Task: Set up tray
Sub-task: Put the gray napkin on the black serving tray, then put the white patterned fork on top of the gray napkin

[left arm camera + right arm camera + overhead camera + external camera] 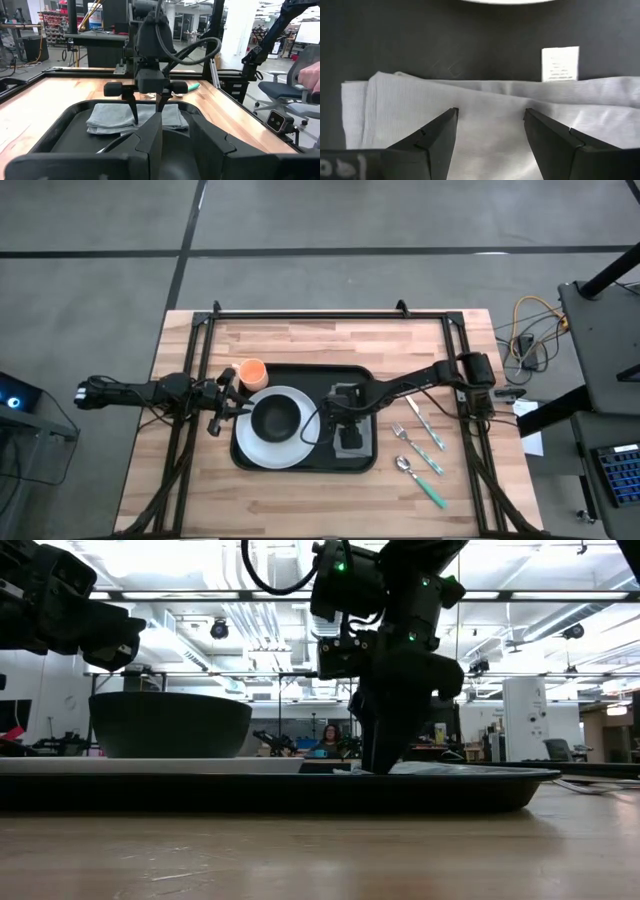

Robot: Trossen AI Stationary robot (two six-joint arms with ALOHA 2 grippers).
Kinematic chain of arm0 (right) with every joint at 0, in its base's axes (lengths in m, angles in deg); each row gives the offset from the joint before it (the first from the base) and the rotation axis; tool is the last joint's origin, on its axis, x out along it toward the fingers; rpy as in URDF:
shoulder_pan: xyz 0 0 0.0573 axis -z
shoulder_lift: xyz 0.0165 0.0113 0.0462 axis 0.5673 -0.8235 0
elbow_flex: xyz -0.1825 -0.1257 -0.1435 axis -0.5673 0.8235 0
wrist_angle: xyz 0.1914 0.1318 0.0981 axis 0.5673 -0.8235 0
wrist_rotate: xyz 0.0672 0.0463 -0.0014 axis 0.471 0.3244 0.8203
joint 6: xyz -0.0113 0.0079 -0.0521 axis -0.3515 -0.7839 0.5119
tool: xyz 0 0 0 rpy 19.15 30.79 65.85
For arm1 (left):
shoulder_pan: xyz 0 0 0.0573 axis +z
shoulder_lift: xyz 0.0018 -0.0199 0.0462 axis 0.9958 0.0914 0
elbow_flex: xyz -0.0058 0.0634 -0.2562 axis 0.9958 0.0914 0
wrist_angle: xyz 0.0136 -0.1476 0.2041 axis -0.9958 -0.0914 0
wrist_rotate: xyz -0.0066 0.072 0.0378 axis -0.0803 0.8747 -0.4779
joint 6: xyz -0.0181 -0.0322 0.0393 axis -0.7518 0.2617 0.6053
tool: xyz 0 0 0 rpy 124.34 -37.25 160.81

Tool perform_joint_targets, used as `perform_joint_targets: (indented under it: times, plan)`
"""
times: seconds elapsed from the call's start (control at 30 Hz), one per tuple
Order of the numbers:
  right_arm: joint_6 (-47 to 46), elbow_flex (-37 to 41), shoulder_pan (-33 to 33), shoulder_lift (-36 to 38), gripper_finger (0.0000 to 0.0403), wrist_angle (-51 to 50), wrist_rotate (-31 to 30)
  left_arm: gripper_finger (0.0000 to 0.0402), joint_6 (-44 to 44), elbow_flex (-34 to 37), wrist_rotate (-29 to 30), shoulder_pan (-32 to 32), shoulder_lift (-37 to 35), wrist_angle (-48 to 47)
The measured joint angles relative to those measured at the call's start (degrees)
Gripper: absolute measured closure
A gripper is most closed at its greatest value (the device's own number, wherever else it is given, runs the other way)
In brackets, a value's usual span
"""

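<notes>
- The table [320,850] lies nearest in the low view; on its middle sits the tray [360,372], the biggest thing set out.
- Done, I judge: the plate [254,446] with the bowl [276,418] on the tray's left half; the napkin [351,442] on its right half; the orange cup [252,372] at the tray's far left corner.
- Left, I judge: fork [416,447], spoon [419,480] and knife [423,422] lie on the wood to the tray's right.
- The right gripper [490,117] stands over the napkin, fingers spread apart, tips at the cloth, holding nothing.
- The left gripper [228,405] waits beside the plate; it is slightly open.
</notes>
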Motion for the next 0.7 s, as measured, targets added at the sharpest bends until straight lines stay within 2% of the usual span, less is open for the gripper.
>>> perform_joint_targets:
  times: [0.4,0.7]
  plan:
    - [0.1,0.3,0.0,-1.7,0.0184,1.0,1.7,0.0322,0.0,0.0,0.0,0.0,0.0,0.0]
    - [0.1,-0.6,-0.1,0.7,0.0184,0.7,2.0,0.0322,0.0,0.0,0.0,0.0,0.0,0.0]
